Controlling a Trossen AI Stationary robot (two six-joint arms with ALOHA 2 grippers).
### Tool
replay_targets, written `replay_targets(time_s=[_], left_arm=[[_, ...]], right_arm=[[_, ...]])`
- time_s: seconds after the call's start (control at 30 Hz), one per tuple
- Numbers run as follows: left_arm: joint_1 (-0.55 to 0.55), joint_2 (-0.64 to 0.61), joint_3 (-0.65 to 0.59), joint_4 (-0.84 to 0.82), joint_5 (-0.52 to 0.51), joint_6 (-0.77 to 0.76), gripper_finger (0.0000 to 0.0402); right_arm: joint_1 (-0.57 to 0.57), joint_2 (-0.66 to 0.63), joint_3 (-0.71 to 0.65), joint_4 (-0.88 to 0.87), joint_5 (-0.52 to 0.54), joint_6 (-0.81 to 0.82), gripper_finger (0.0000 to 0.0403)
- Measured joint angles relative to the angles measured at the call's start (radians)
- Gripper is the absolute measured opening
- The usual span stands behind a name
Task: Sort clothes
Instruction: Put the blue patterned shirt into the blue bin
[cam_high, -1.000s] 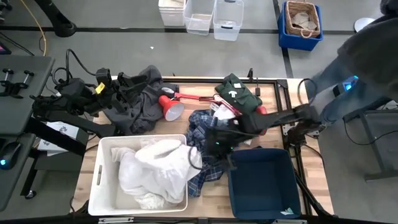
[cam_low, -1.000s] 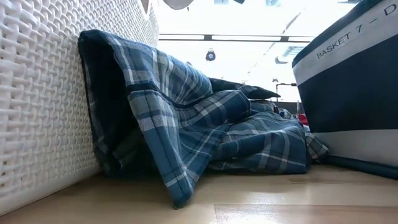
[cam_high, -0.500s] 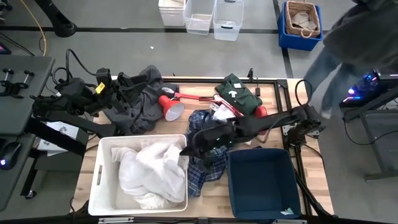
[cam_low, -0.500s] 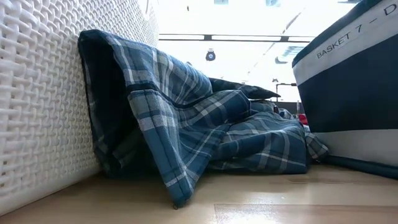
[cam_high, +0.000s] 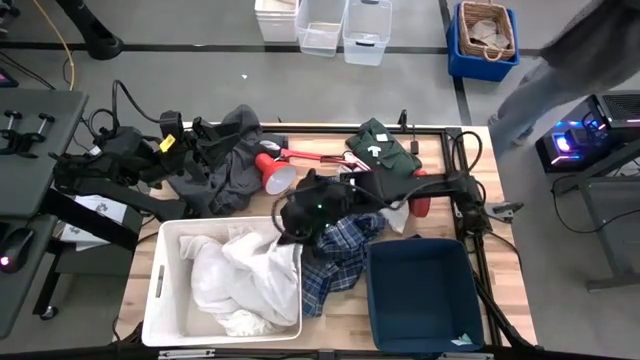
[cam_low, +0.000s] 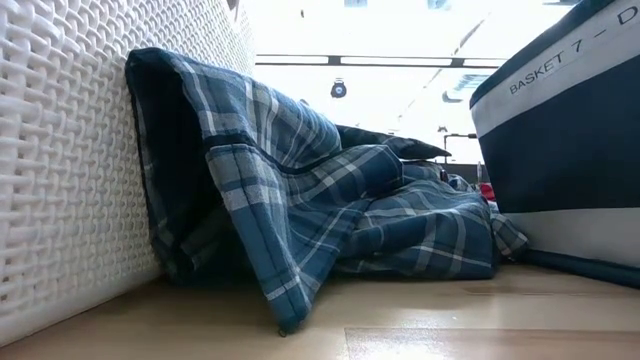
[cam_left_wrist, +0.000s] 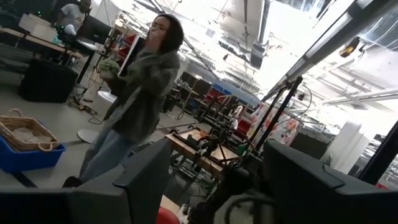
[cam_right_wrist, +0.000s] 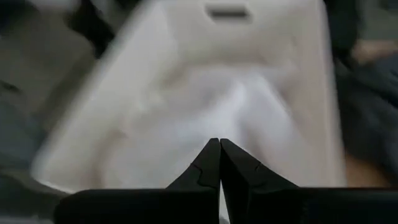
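The navy bin carries the only readable text: dark capitals on its pale upper band, seen in the low view, read "BASKET 7 - D", and the line runs on out of view past the D. The white label on the green garment, beyond the navy bin in the high view, is too small to read.

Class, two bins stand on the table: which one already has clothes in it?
The white bin, at the table's front left: white garments fill it. The navy bin beside it shows only its bare floor.
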Motion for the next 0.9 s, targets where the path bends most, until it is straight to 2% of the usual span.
replay_targets(time_s=[0.1,0.2,0.3,0.4,0.5,0.6,0.7,0.9], left_arm=[[0.000,0.001,0.000,-0.002,0.000,0.000,0.0248],[0.000,0.000,0.000,-0.001,0.000,0.000,0.0248],[0.000,-0.002,0.000,0.000,0.000,0.002,0.0248],[0.000,-0.003,0.000,0.002,0.000,0.030,0.0248],[0.001,-0.003,0.000,0.001,-0.005,0.054,0.0248],[0.001,0.001,0.000,-0.021,-0.020,0.077,0.0248],[0.001,0.002,0.001,-0.071,-0.009,0.090,0.0248],[0.001,0.001,0.000,-0.081,-0.005,0.089,0.0248]], right_arm=[[-0.002,0.000,0.089,-0.189,0.084,-0.008,0.0001],[0.000,-0.082,0.017,-0.324,0.099,0.052,0.0018],[0.001,-0.105,-0.052,-0.531,0.129,0.083,0.0059],[0.004,-0.108,-0.120,-0.618,0.187,0.136,0.0111],[0.019,-0.124,-0.209,-0.620,0.281,0.235,0.0159],[0.022,-0.114,-0.353,-0.523,0.328,0.211,0.0191],[0.013,-0.112,-0.462,-0.407,0.325,0.191,0.0206],[-0.018,-0.113,-0.613,-0.218,0.242,0.231,0.0210]])
